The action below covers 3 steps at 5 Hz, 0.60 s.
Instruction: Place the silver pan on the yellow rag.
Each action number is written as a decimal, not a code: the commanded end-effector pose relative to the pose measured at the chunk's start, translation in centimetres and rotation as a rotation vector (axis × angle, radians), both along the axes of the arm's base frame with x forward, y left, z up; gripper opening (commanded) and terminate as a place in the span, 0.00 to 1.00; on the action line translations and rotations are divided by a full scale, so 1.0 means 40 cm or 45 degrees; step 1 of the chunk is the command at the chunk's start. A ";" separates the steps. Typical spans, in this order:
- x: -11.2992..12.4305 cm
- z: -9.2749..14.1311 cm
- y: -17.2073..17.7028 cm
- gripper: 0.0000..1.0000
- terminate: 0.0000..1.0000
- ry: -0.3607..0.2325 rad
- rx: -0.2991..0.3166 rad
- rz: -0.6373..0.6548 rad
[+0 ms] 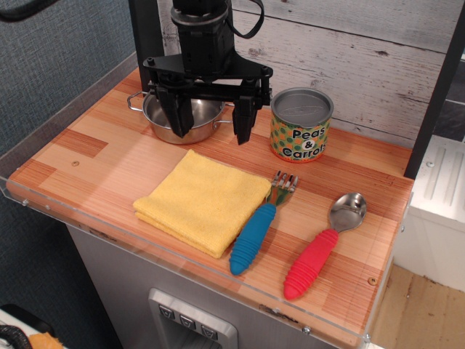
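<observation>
The claw hangs wide open over the silver pan, gripping nothing. The pan sits at the back of the surface, behind the yellow rag and apart from it. A can stands right of the pan.

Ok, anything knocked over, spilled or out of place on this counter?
Nothing stands out. The pan and can stand upright at the back, the rag lies flat and folded, the fork and spoon rest beside it. The pincer is open over the pan.
</observation>
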<state>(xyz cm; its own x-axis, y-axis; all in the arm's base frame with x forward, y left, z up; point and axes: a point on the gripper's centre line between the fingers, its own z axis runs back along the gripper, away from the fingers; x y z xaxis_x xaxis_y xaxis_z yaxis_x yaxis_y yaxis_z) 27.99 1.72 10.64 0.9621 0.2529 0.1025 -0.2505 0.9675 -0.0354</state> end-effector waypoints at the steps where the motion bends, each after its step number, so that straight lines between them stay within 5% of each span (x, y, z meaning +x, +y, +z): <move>1: 0.000 0.000 0.000 1.00 0.00 0.000 0.000 0.000; 2: 0.003 0.000 0.059 1.00 0.00 -0.098 -0.097 0.225; 3: 0.013 -0.007 0.122 1.00 0.00 -0.137 -0.109 0.490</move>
